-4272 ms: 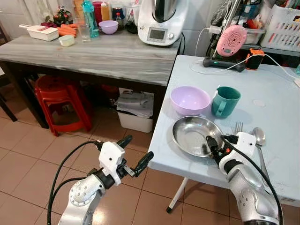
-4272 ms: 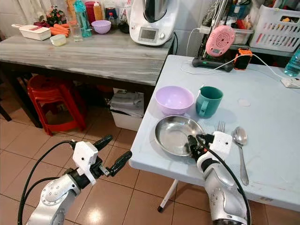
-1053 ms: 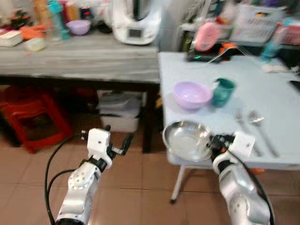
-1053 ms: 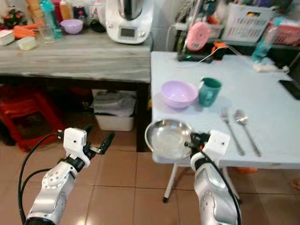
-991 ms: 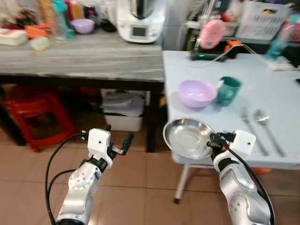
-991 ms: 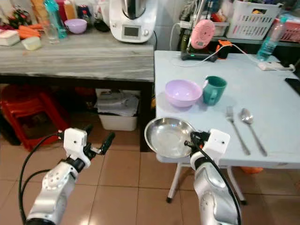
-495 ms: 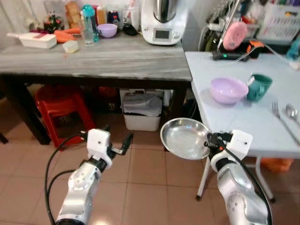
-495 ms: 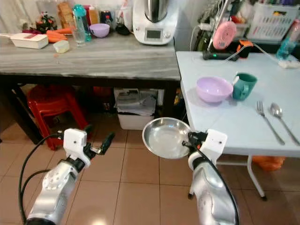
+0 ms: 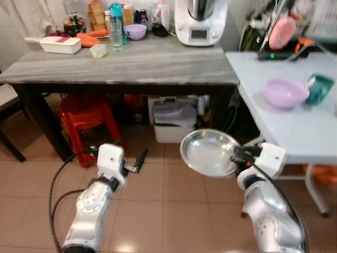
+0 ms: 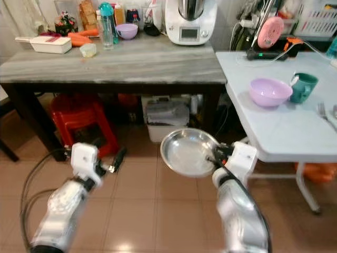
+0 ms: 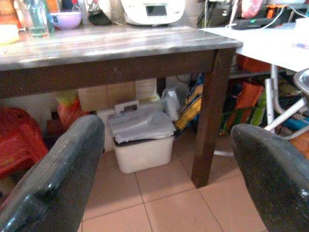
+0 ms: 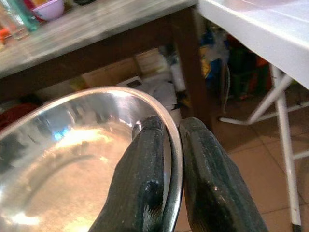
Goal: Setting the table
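Observation:
A round steel plate [image 9: 208, 153] hangs in the air over the tiled floor, left of the white table [image 9: 295, 132]. My right gripper [image 9: 235, 154] is shut on its rim; in the right wrist view the two fingers [image 12: 145, 179] pinch the plate's edge [image 12: 175, 145]. My left gripper [image 9: 141, 158] is open and holds nothing, at about table-top height over the floor. On the white table stand a lilac bowl [image 9: 286, 93] and a green mug [image 9: 319, 89]; a fork [image 10: 325, 115] lies at its right edge.
A grey wooden side table [image 9: 126, 62] carries a white kitchen machine [image 9: 200, 21], bottles, a small lilac bowl [image 9: 136, 31] and a tray [image 9: 54, 44]. Under it stand a red stool [image 9: 87, 121] and a white box [image 9: 174, 121]. Tiled floor lies in front.
The whole view has swung left and back: the white table has slid to the right edge. The plate stays in my right gripper, now further from the table. The left arm keeps its pose.

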